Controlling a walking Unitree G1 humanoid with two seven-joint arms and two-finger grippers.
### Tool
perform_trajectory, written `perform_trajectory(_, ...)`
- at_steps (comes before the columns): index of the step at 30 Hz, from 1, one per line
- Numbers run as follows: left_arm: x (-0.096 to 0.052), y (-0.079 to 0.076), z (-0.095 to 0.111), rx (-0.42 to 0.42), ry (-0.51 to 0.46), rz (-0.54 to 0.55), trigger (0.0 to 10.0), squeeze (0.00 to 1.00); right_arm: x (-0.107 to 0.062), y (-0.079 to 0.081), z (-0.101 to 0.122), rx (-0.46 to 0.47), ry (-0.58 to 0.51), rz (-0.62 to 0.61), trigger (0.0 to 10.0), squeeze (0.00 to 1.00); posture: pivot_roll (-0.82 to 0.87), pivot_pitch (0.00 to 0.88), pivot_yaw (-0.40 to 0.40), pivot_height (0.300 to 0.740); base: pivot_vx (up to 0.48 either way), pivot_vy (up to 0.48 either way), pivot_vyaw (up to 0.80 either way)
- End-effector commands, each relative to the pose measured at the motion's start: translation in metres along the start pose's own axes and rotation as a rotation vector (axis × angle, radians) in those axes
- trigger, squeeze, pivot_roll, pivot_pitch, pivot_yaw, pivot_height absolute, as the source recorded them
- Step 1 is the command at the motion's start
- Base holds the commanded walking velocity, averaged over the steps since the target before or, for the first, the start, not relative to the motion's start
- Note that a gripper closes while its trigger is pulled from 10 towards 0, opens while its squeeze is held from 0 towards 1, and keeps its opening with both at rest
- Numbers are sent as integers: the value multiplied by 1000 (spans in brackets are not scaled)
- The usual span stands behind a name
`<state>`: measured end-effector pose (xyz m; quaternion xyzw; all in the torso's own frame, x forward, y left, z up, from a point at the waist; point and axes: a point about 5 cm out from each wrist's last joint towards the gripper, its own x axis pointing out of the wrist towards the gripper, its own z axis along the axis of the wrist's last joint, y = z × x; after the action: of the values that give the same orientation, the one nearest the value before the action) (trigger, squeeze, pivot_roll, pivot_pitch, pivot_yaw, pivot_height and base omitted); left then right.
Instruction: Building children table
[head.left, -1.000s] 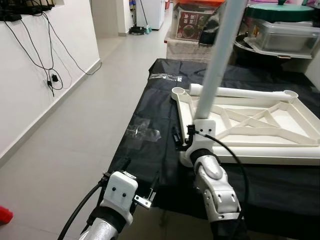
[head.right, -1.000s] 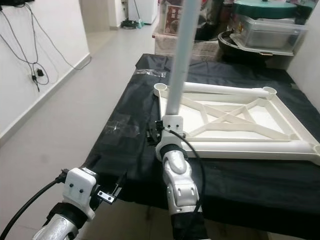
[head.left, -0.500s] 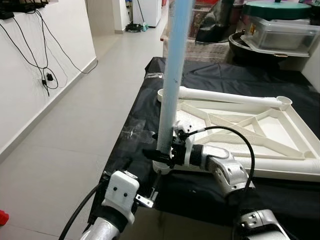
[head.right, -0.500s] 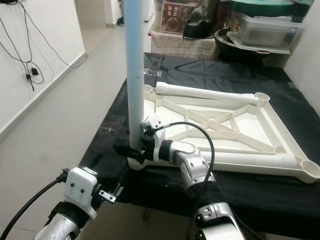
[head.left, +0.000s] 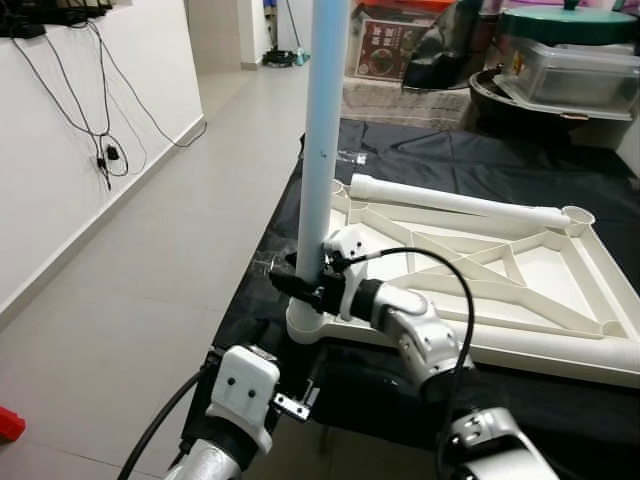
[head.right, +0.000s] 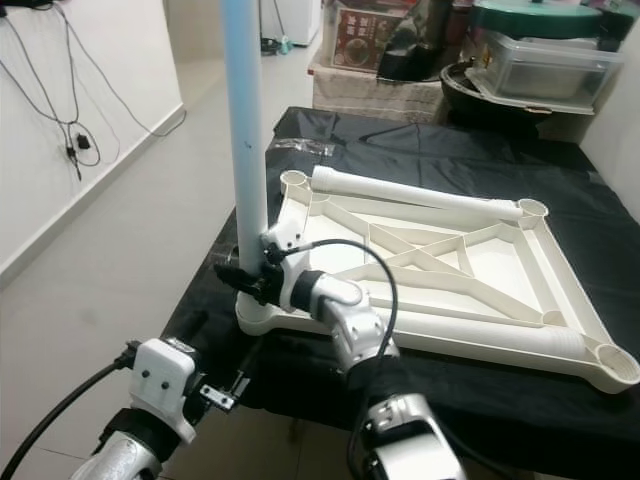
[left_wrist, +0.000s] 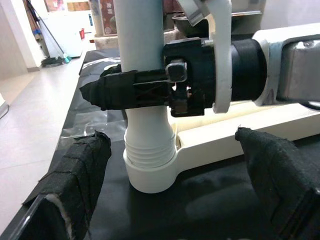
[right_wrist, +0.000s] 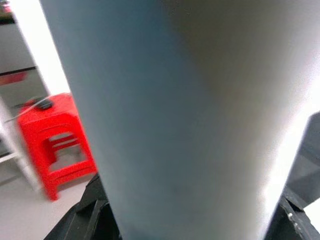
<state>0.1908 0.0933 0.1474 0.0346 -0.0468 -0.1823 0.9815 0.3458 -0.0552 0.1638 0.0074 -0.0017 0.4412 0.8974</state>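
While the head camera looks down over the black-covered desk (head.left: 520, 400), the parts stand as follows.

Right jaws (head.left: 303, 283): closed around the pale blue leg (head.left: 322, 130) low on its length, just above the socket, the fingers (left_wrist: 117, 90) reaching across it from the frame side.
Leg: upright, its ribbed lower end seated in the near left corner socket (left_wrist: 150, 172) of the white table frame (head.right: 450, 255).
Table frame: lying upside down on the desk, stretching away from the right jaws toward the far right; a second white tube (head.left: 455, 200) lies along its far edge.
Left jaws (left_wrist: 175, 165): open, holding nothing, level with the socket at the desk's near edge, one finger either side of it.
Left of the desk: a red stool (right_wrist: 55, 140) on the floor.
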Motion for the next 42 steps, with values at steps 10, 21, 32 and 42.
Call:
perform_trajectory(10, 0, 0, -1, 7, 5, 2, 10000, 0, -21, 6, -5, 46, 22, -914, 0, 0, 125, 72, -61, 740, 0, 0, 0)
perform_trajectory(21, 1, 1, -1, 9, 6, 6, 10000, 0, 2, 38, -1, 130, -37, -795, 10000, 0, 122, 70, -64, 740, 0, 0, 0)
perform_trajectory(32, 3, 1, -3, 14, 5, 4, 10000, 0, -4, 30, -3, 159, -66, -89, 10000, 0, 116, 61, -61, 740, 0, 0, 0)
perform_trajectory(42, 3, 1, -4, 18, 4, 2, 10000, 0, -11, 12, 3, 98, 79, 363, 10000, 0, 129, 44, -70, 740, 0, 0, 0)
